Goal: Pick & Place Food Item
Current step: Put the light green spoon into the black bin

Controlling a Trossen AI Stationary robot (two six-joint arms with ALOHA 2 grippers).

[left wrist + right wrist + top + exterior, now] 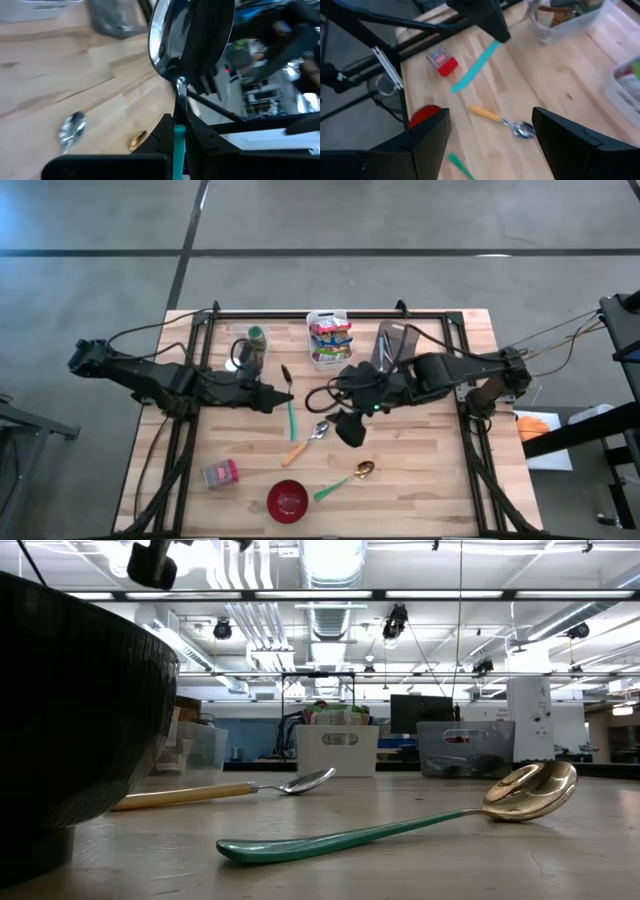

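Note:
My left gripper [276,396] is shut on a spoon with a teal handle [292,420] and a dark shiny bowl [190,35], left of the table's middle. My right gripper [350,430] hovers open above the table's middle with nothing between its fingers [490,145]. Colourful food packets [330,335] stand in a white basket [327,360] at the far edge. A silver spoon with a wooden handle [305,442] and a gold spoon with a green handle [345,480] lie flat on the table. My left gripper pinches the top of the spoon's teal handle [178,137], just below the metal neck, between its two fingers [162,135]. It comes from the table's left, and the fingers lie across the handle. The spoon is lifted clear, its free handle end [457,89] pointing toward the near edge.
A red bowl [288,500] and a red can [220,473] sit near the front edge. A green-capped bottle [256,345] and a clear container [395,340] stand at the back. A black frame [330,313] borders the table.

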